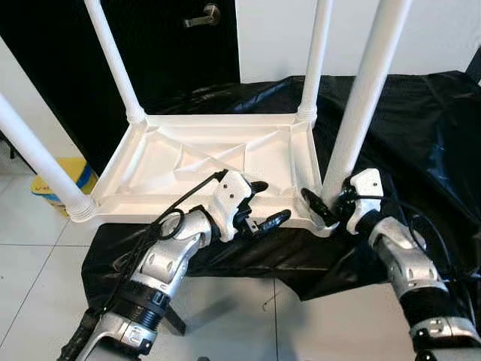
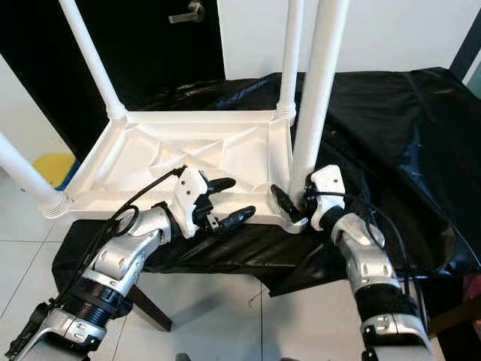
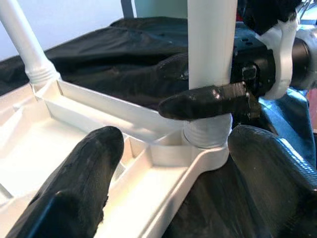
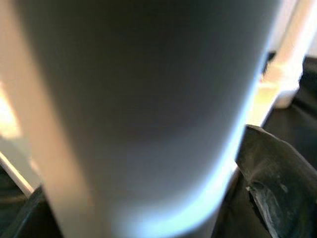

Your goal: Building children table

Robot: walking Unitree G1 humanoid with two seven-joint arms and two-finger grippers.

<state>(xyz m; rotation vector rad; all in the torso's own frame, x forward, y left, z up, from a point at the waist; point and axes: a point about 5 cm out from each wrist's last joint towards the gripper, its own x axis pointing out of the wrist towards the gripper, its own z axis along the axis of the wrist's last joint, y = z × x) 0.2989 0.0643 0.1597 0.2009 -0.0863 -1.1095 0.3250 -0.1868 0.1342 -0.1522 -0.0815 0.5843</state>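
Four white legs stand up from my upturned table top (image 1: pixel 203 162) on the black-draped bench (image 1: pixel 421 135). Right tool (image 1: pixel 328 208) clamps the near-right leg (image 1: pixel 361 113) at its base; left tool (image 1: pixel 263 204) hovers spread, empty, over the near rim.

Upturned white table (image 1: pixel 203 162), legs up

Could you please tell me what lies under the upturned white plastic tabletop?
A crumpled black plastic sheet lies under the upturned white plastic tabletop. What the sheet covers is hidden.
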